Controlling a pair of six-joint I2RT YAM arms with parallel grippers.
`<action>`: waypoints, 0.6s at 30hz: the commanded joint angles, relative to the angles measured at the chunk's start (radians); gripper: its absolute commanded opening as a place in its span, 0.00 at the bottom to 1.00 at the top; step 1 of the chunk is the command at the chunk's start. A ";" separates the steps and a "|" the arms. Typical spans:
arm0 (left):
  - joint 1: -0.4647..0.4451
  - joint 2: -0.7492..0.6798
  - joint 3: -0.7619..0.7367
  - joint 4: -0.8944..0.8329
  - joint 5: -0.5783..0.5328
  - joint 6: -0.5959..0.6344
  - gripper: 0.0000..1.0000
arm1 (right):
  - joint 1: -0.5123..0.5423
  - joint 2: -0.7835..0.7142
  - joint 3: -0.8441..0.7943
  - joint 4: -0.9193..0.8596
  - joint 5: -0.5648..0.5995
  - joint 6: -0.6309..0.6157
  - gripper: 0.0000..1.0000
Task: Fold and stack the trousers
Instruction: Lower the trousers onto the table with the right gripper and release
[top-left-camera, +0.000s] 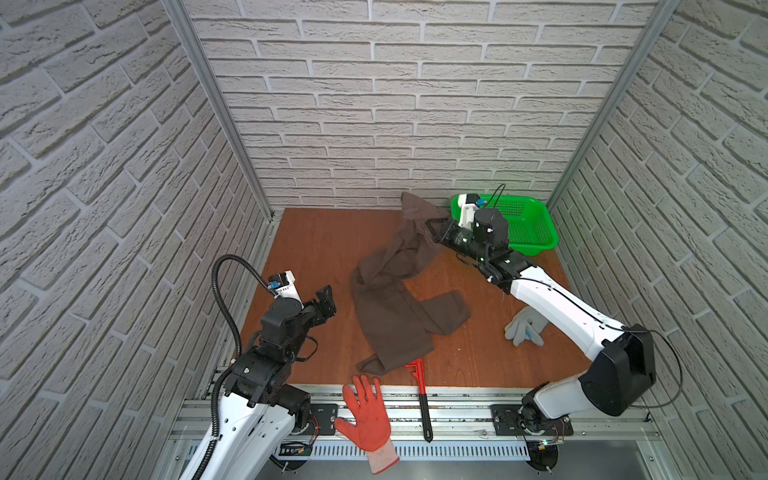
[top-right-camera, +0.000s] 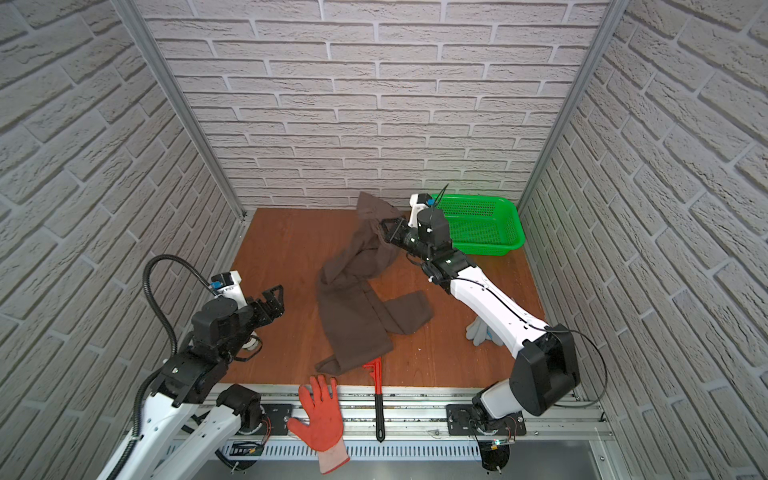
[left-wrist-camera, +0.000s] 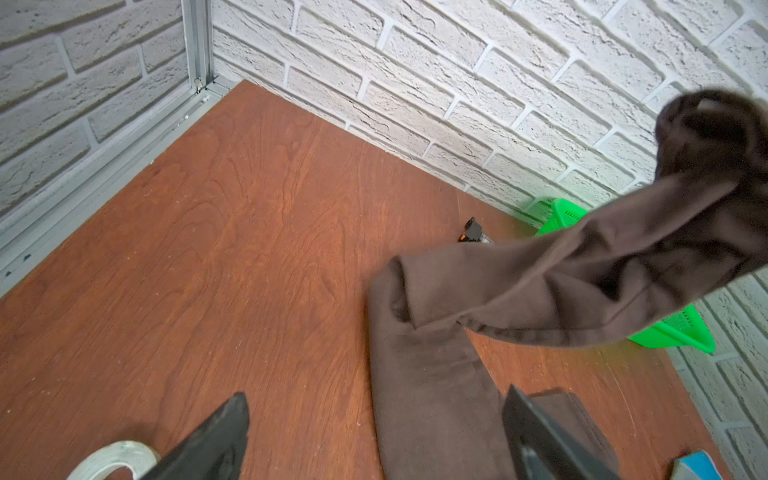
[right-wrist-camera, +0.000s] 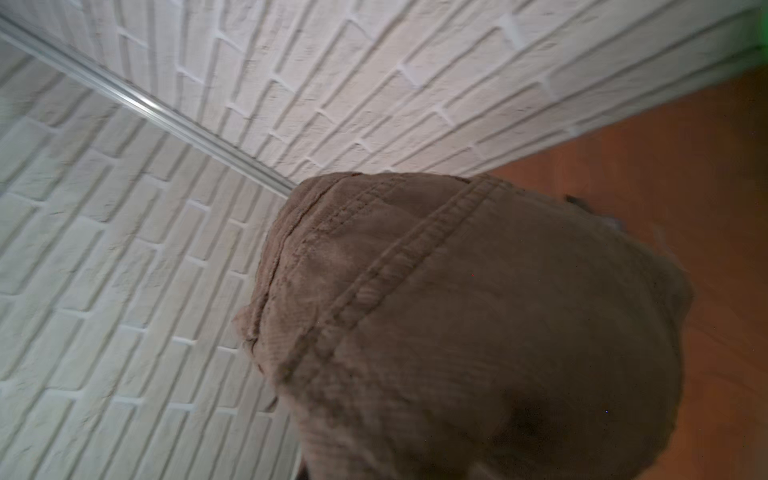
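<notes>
Trousers (right-wrist-camera: 457, 324) fill the right wrist view, hiding the right hand (top-left-camera: 430, 232).

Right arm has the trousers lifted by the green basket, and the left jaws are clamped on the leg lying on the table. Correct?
No: the left gripper has its jaws open, beside the trousers, as a top view and the left wrist view show. The right gripper does hold them lifted by the green basket.

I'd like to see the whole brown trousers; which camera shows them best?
The top views: both show the trousers whole, one end lifted by the right pincer, the rest on the table. Left wrist view: only part. Right wrist view: a close-up of bunched cloth.
</notes>
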 joint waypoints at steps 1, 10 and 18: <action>-0.021 0.031 0.039 -0.054 0.022 -0.048 0.92 | -0.015 -0.123 -0.070 -0.213 0.147 -0.111 0.09; -0.183 0.106 0.153 -0.300 -0.057 -0.146 0.88 | -0.056 -0.371 -0.136 -0.669 0.466 -0.192 0.56; -0.401 0.167 0.224 -0.449 -0.205 -0.260 0.91 | -0.056 -0.515 -0.057 -0.891 0.528 -0.133 0.74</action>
